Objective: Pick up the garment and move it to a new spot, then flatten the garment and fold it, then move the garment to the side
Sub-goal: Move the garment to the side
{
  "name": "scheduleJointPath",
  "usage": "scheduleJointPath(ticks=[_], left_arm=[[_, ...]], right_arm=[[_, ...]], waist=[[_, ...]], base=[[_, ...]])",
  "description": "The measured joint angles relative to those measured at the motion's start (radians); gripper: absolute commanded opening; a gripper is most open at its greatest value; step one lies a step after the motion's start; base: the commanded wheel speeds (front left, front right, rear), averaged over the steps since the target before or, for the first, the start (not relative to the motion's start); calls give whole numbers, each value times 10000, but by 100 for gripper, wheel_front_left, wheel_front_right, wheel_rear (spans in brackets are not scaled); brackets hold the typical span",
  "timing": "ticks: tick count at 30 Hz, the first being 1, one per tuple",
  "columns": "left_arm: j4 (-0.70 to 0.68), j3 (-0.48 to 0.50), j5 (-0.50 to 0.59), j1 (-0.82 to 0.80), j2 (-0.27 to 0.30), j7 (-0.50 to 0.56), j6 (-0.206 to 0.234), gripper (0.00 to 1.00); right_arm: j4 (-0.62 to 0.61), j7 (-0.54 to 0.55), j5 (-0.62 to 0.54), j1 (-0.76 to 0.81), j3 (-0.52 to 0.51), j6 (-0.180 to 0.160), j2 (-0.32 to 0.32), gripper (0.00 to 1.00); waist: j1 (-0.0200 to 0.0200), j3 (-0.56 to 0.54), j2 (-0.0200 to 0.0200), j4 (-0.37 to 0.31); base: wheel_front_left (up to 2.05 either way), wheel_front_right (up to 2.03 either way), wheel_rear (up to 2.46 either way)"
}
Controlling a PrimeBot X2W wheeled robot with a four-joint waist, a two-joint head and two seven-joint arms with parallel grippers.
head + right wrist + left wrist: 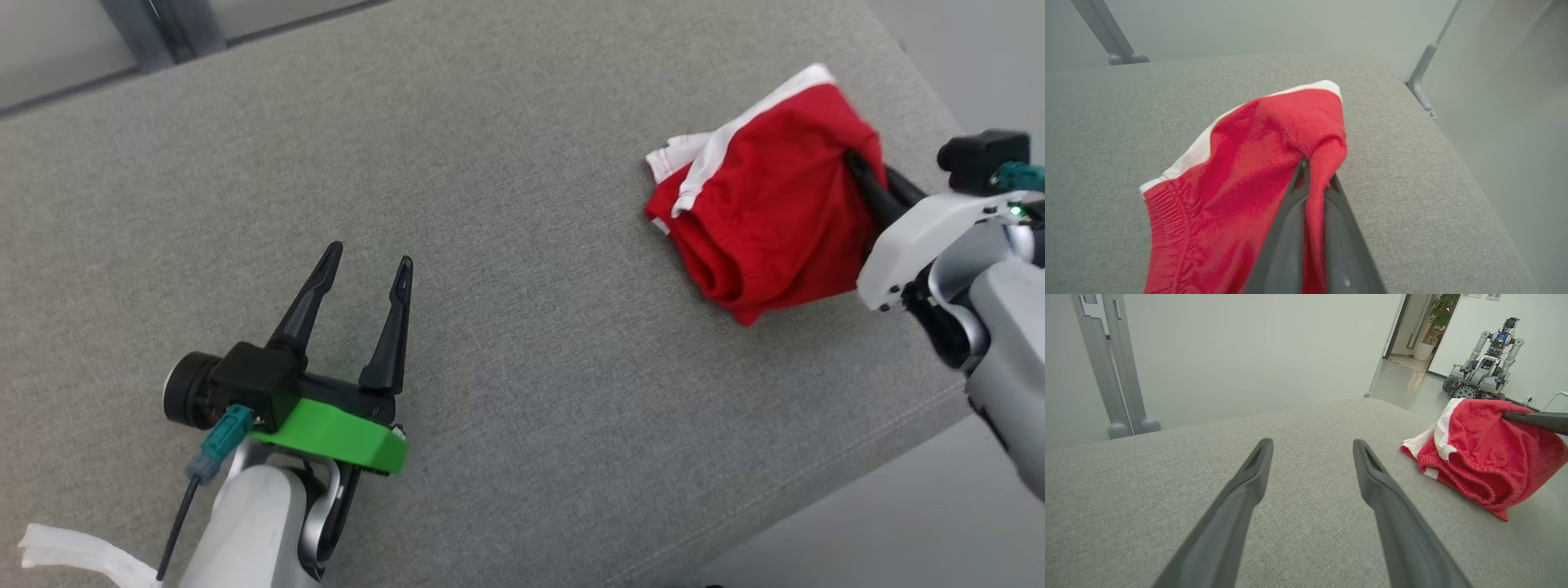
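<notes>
Pinched between the pressed-together fingers of the right gripper (1316, 179) is a fold of the red garment (767, 212), which lies folded near the right edge of the grey cushion (490, 163), with its white trim showing. The flattening and the folding can be judged done. Only the end of the move aside is left. Well apart to the left, the left gripper (369, 253) is held spread and empty.
</notes>
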Motion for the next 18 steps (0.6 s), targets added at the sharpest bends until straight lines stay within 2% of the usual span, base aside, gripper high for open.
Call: scheduleJointPath(ticks=[5, 8, 18], left_arm=[[-219, -56, 90, -324, 211, 199, -2, 100], [-362, -125, 138, -577, 309, 290, -4, 100], [-479, -219, 161, -942, 443, 330, -2, 100]], right_arm=[[190, -305, 259, -1010, 420, 0, -846, 0], [769, -483, 403, -1630, 508, 0, -1200, 0], [3432, -1041, 433, -2824, 428, 2, -1749, 0]], waist=[[0, 724, 0, 208], [0, 1204, 0, 335], [1, 2271, 0, 968]], base=[[0, 0, 0], [0, 0, 0], [0, 0, 0]])
